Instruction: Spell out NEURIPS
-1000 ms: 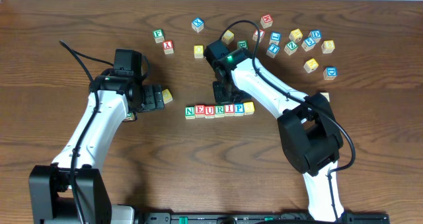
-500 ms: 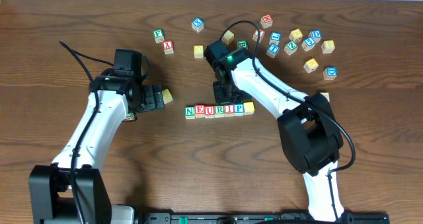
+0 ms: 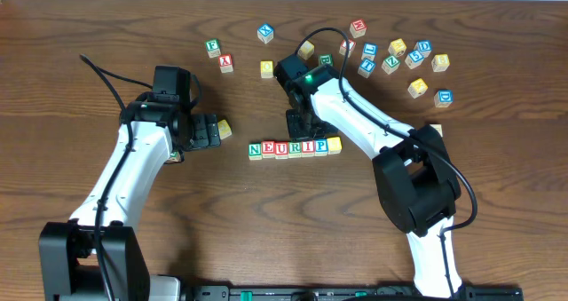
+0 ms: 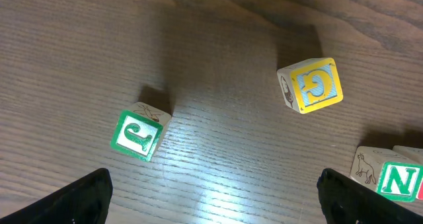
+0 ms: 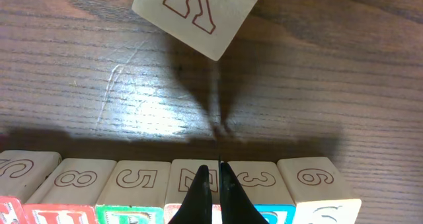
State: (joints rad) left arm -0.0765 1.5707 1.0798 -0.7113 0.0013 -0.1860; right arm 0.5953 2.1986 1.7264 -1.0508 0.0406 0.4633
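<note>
A row of letter blocks (image 3: 293,147) reads N E U R I P, with a yellow-faced block (image 3: 334,145) at its right end. In the right wrist view the row (image 5: 132,181) shows its numbered sides along the bottom. My right gripper (image 3: 297,123) is shut and empty, its tips (image 5: 215,184) over the row near the I and P blocks. My left gripper (image 3: 209,130) is open and empty left of the row, with a yellow G block (image 4: 310,85) and a green J block (image 4: 140,133) in its wrist view. The N block (image 4: 396,179) shows at the lower right.
Several loose letter blocks lie scattered at the back of the table, from a green one (image 3: 212,47) to a blue one (image 3: 443,98). A pale block with a red K (image 5: 198,12) lies just beyond the row.
</note>
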